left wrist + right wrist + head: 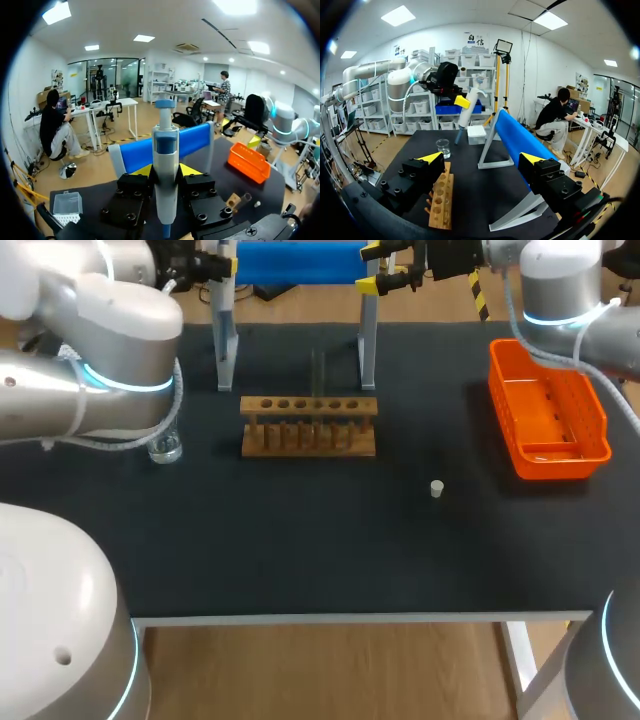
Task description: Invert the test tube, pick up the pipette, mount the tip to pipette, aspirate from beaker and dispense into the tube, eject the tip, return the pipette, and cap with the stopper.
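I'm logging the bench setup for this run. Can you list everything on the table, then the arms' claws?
Table: one, black.
Rack: one, wooden, middle of the table.
Beaker: one, clear glass, left of the rack.
Stopper: one, white, on the table to the right of the rack, nearer the front edge.
Basket: one, orange, right side.
Stand: one, blue on grey legs, behind the rack.
Tip box: one, clear, by the stand's left end.
Pipette: one, white and blue, in the left claw.
Left claw: shut on the pipette.
Right claw: open, empty.
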### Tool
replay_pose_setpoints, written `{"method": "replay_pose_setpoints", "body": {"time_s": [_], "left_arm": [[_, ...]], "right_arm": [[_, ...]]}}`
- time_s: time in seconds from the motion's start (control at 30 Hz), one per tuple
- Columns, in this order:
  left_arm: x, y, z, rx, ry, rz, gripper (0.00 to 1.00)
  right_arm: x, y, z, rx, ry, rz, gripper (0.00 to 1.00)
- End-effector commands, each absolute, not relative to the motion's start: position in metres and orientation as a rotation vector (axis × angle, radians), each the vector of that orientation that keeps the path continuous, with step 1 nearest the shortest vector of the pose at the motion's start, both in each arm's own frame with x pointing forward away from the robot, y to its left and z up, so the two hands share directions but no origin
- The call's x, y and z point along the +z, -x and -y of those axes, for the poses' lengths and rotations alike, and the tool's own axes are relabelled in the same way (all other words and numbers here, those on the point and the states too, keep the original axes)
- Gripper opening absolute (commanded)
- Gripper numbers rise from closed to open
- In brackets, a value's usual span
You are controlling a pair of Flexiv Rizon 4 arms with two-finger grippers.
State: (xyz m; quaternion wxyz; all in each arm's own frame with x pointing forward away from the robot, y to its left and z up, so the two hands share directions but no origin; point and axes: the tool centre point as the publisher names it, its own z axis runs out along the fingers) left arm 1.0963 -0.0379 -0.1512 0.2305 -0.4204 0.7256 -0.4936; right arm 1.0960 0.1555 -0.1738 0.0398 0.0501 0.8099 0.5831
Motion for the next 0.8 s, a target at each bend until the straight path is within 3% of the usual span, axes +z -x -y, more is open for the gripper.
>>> {"method": "replay_pose_setpoints", "body": {"time_s": [0.03,0.8], "left_arm": [[-0.158,-1.119,0.051,-1.320,1.183,-1.983,0.00],[-0.176,-1.160,0.051,-1.164,1.322,-1.962,0.00]], "right_arm": [[-0.173,-1.097,-0.155,1.785,-0.151,-2.489,1.00],[-0.173,-1.097,-0.155,1.785,-0.151,-2.489,1.00]]}}
